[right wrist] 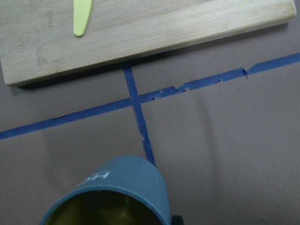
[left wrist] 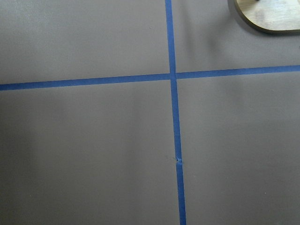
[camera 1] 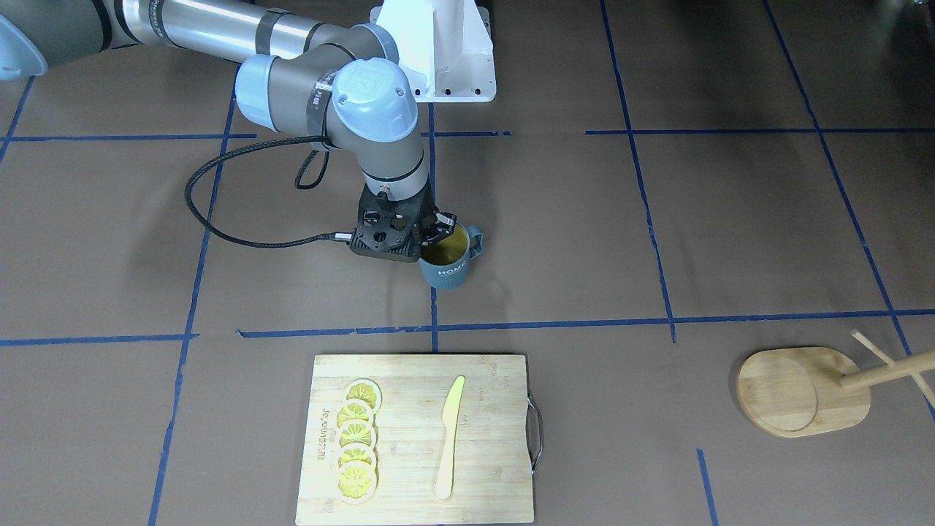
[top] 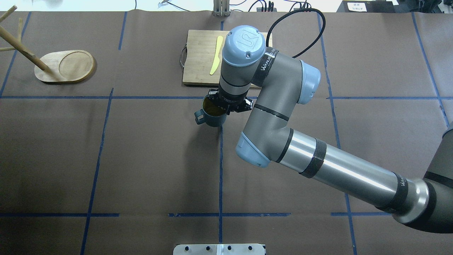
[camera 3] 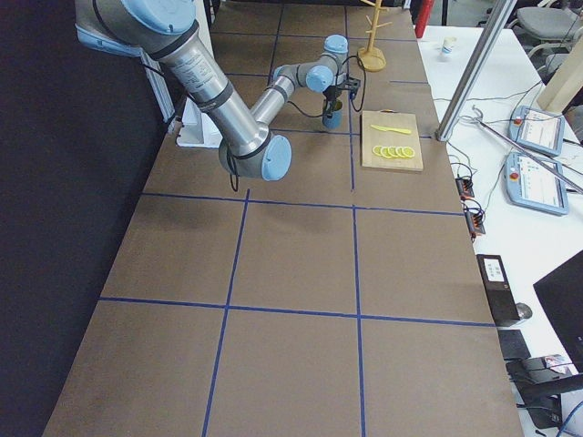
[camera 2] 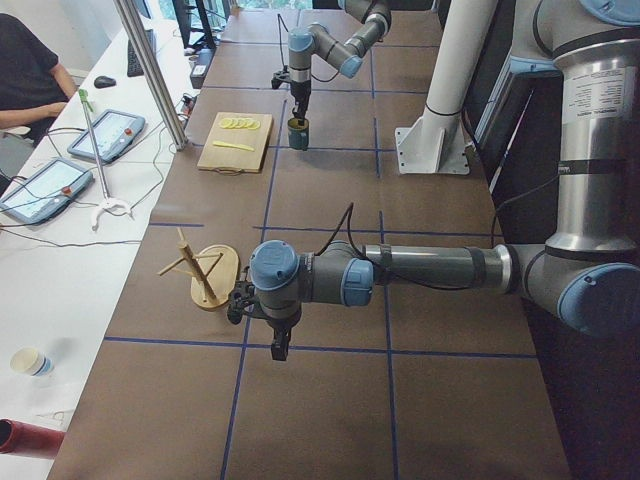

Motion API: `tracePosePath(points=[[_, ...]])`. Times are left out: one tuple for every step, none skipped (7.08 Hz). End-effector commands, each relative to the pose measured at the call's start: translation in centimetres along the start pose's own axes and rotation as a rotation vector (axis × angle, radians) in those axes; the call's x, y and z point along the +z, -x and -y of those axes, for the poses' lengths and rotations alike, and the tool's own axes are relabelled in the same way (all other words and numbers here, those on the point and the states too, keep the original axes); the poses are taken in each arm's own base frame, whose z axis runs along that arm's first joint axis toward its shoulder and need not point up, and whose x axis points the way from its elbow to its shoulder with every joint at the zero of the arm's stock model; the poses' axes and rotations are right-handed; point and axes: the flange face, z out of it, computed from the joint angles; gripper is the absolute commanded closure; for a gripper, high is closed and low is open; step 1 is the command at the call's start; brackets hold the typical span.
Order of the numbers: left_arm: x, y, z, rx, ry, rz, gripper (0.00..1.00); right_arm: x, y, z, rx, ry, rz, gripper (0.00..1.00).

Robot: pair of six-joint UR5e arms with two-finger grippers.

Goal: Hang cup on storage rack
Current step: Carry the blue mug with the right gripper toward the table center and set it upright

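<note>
The cup (camera 1: 447, 268) is a dark teal mug with a yellow inside and white "HOME" lettering. It stands upright near the table's middle, handle towards the rack's side. It also shows in the overhead view (top: 211, 117) and the right wrist view (right wrist: 123, 191). My right gripper (camera 1: 437, 232) comes down from above and is shut on the cup's rim. I cannot tell whether the cup touches the table. The storage rack (camera 1: 803, 392) stands far off at the table's left end (top: 65, 66). My left gripper (camera 2: 278, 345) hovers near the rack; I cannot tell whether it is open or shut.
A rectangular bamboo cutting board (camera 1: 489, 467) lies just beyond the cup, with several lemon slices (camera 1: 358, 442) and a yellow knife (camera 1: 448, 438) on it. The robot's white base mount (camera 1: 445, 44) is at the near edge. Blue tape lines cross the brown table.
</note>
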Motion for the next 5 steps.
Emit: tracePosePath(points=[[-0.1, -0.1, 0.0, 0.002, -0.002, 0.000, 0.00, 0.3, 0.3, -0.9, 0.025, 0.014, -0.032, 0.99], [-0.1, -0.1, 0.0, 0.001, -0.001, 0.000, 0.00, 0.3, 0.1, -0.9, 0.030, 0.016, -0.043, 0.99], [-0.1, -0.1, 0.0, 0.001, -0.001, 0.000, 0.00, 0.7, 0.2, -1.6, 0.023, 0.022, -0.047, 0.95], [0.0, 0.0, 0.0, 0.000, 0.000, 0.000, 0.00, 1.1, 0.2, -1.8, 0.022, 0.028, -0.051, 0.68], [0.0, 0.0, 0.0, 0.000, 0.000, 0.000, 0.00, 1.2, 0.1, -2.1, 0.017, 0.027, -0.047, 0.01]])
